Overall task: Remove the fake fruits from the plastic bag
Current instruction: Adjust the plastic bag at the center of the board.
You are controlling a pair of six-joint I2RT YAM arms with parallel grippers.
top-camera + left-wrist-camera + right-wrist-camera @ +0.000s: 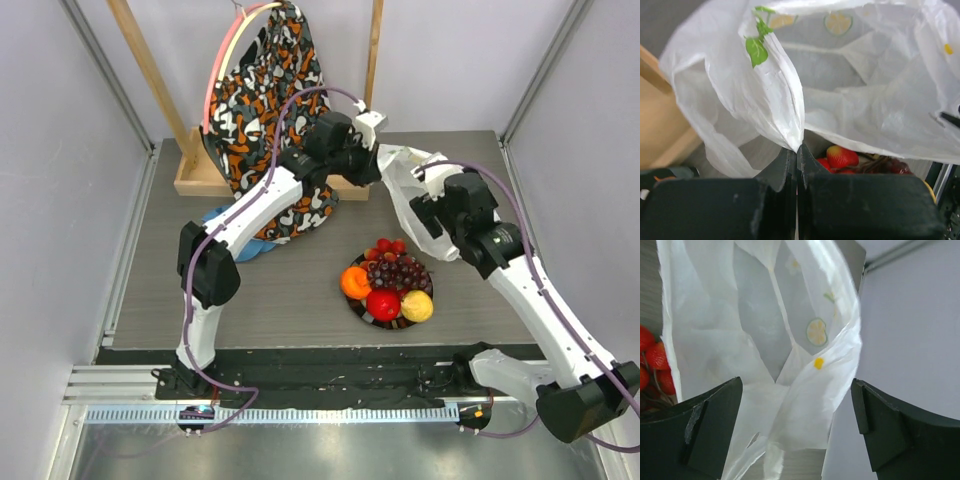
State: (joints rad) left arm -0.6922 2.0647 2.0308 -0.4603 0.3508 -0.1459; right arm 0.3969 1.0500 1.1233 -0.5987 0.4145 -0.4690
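Crinkly plastic bag; glossy, likely plastic fruits.

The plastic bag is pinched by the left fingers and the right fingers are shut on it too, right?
No: the right wrist view shows the right fingers open, one each side of the plastic bag. The left fingers do pinch it.

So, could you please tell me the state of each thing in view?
Left hand, shut on a fold of the plastic bag.
Right hand, open around the bag's film.
Plastic bag, held up, no fruit seen inside.
Fake fruits, piled on the plate.
Patterned cloth, hanging from the wooden stand.
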